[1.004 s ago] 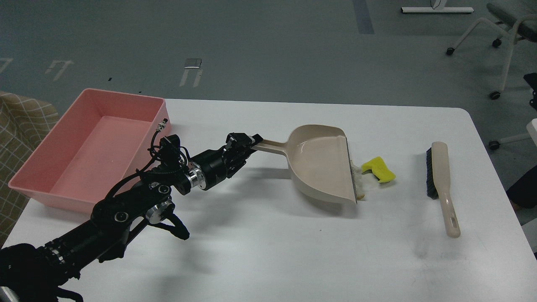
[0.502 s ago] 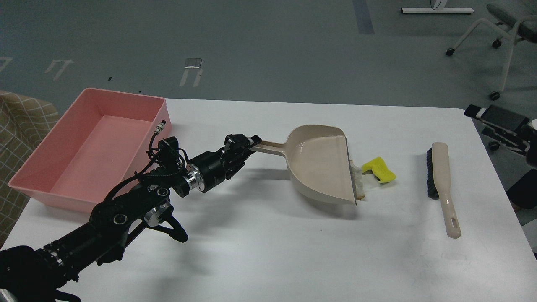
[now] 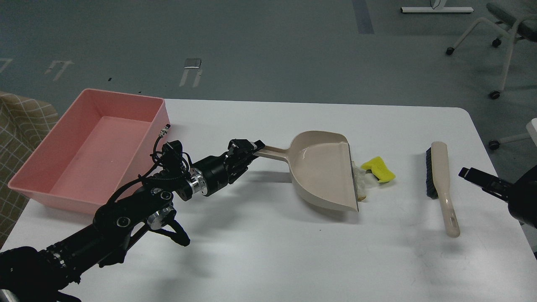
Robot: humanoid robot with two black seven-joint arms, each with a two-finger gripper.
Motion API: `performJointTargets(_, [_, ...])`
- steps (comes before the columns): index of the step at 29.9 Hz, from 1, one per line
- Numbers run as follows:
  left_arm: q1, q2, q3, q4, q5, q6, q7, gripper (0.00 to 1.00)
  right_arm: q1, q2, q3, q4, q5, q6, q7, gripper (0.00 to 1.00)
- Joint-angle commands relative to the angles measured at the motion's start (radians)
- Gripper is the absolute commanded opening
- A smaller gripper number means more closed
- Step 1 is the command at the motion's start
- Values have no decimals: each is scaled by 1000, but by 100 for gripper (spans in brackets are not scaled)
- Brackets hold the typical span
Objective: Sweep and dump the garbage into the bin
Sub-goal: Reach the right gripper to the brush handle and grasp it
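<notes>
White table [image 3: 268,251], off-white scrap [image 3: 359,181] half-hidden behind dustpan [image 3: 323,176], right hand [image 3: 472,174] cropped

Left gripper [image 3: 253,147] reaches forward, clamped (arm stretched low), while right gripper [image 3: 465,172] pokes in from the right.

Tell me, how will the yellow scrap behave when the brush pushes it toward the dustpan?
The yellow scrap looks spongy and small, so probably light and easily slid. Its bent shape may make it tumble or bounce rather than glide. It lies close to the dustpan lip, so a short push by the brush should suffice.
</notes>
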Motion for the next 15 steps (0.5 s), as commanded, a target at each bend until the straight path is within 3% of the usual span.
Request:
performJointTargets(1, [0, -3, 0, 0, 1, 4, 2, 0, -2, 33, -8, -1, -42, 0, -6, 70])
performJointTargets(6, [-5, -1, 0, 0, 1, 4, 2, 0, 8, 90, -64, -1, -76, -5, -26, 60])
performJointTargets(13, [-1, -1, 0, 0, 1, 3, -1, 0, 28, 154, -73, -8, -137, -10, -52, 59])
performJointTargets(15, [-3, -3, -1, 0, 0, 4, -1, 0, 31, 156, -73, -8, -139, -10, -56, 52])
